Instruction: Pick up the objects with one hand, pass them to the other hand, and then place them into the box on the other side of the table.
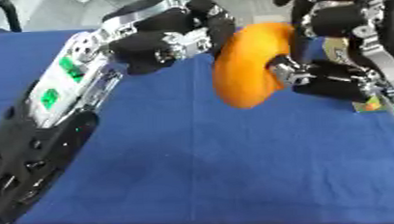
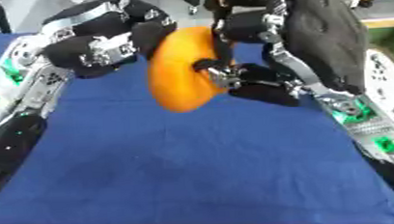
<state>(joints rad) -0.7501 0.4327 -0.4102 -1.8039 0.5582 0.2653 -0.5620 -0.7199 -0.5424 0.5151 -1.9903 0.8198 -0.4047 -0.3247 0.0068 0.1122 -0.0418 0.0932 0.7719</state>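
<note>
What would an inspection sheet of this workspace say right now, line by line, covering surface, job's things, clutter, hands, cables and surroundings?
Surface: table covered by a blue cloth, a few soft creases, bare in the near half.
Job's things: smooth orange rounded object held up above the cloth between the two hands; part of a box with a pale rim at the right edge.
Clutter: small multicoloured item near the cloth's right edge, cannot identify.
Hands: left hand curled against the orange object's upper left side; right hand curled round its right side.
Cables: nothing seen.
Surroundings: pale floor beyond the far edge, a dark curved shape at upper left.
</note>
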